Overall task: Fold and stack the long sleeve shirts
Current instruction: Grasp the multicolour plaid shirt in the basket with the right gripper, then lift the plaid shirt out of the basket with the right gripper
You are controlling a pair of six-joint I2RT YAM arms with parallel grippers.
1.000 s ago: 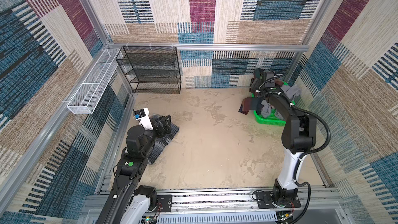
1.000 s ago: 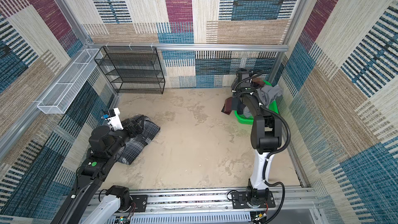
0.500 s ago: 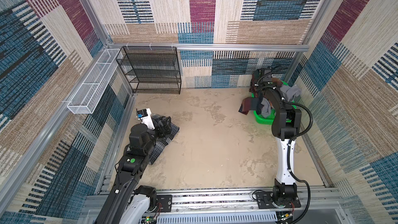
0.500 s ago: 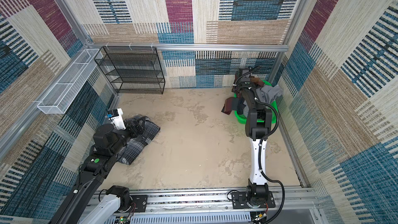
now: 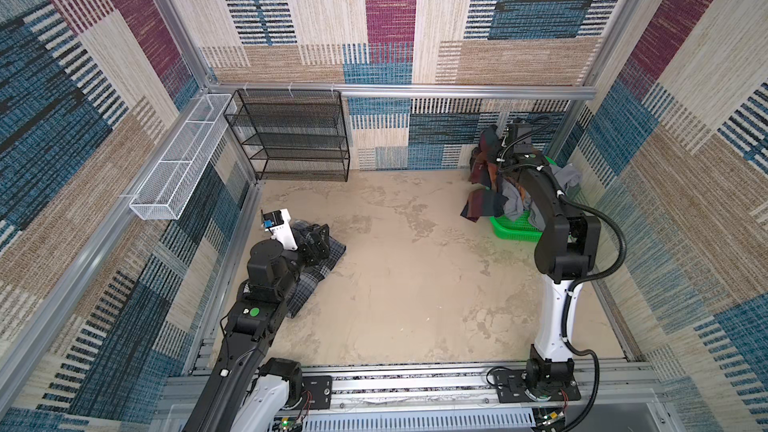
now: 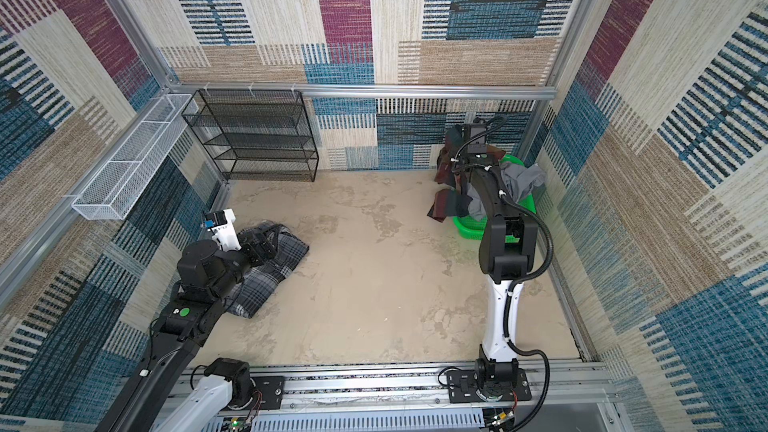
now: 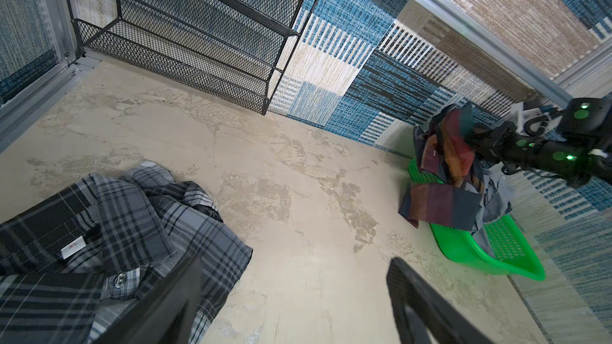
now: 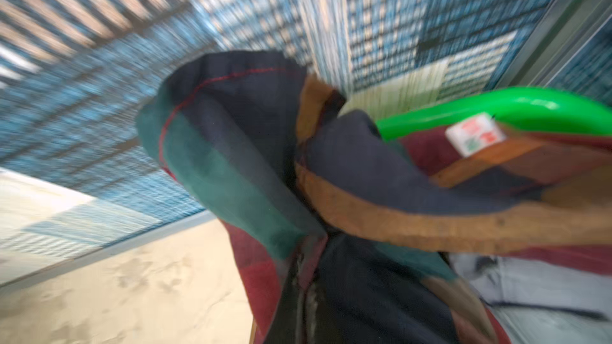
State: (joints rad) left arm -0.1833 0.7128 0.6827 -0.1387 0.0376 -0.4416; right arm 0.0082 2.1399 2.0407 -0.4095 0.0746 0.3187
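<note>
- In both top views the left gripper (image 5: 318, 238) sits with its jaws spread over the grey shirt (image 5: 322, 270), which lies crumpled on the floor at the left, near the wall; the left arm hides much of it.
- At the far right the right gripper (image 5: 496, 153) is pressed together on the navy shirt (image 5: 482, 203), held up so that the cloth hangs over the left rim of the green basket (image 5: 513, 228) and onto the floor.
- A grey garment (image 5: 566, 174) fills the basket behind the right arm.
- A black rack (image 6: 253, 139) stands against the far wall at the left, and a white wire tray (image 6: 129, 168) hangs on the left wall; the middle floor lies between the two shirts.
- Left wrist view: two spread fingers (image 7: 175, 296) frame bare floor; one overlaps the grey shirt's edge, though I cannot tell if it touches. The collar tag (image 7: 73, 247) faces up.
- Right wrist view, blurred: bunched navy, green and orange folds fill the frame, a white label (image 8: 475, 134) beside the basket rim; the closed jaws show at the bottom centre, pinching the cloth.
</note>
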